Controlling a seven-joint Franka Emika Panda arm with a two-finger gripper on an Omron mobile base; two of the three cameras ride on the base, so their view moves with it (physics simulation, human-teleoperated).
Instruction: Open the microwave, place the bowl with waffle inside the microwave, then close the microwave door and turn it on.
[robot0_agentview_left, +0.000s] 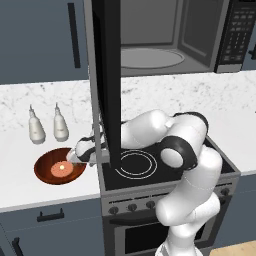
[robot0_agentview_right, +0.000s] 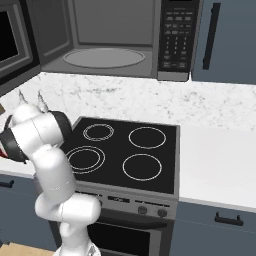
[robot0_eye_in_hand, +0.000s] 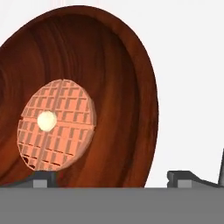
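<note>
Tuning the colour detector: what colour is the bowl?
Glossy reddish-brown with wood-like grain; the bowl shows best in the hand view.

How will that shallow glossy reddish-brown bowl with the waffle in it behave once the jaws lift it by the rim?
The shallow glossy reddish-brown bowl looks rigid, so it should keep its shape. Its glossy surface may slip in a rim pinch. Held at one edge, it will probably tilt, and the small round waffle lying loose inside could slide.

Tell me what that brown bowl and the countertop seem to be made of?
The bowl looks like polished wood: dark reddish-brown with streaky grain running around its inside and a soft sheen. Being a rendered scene, it could equally be glazed ceramic painted that way. The countertop and the wall behind it look like white marble or similar stone, with faint grey veining and a smooth, matte face.
</note>
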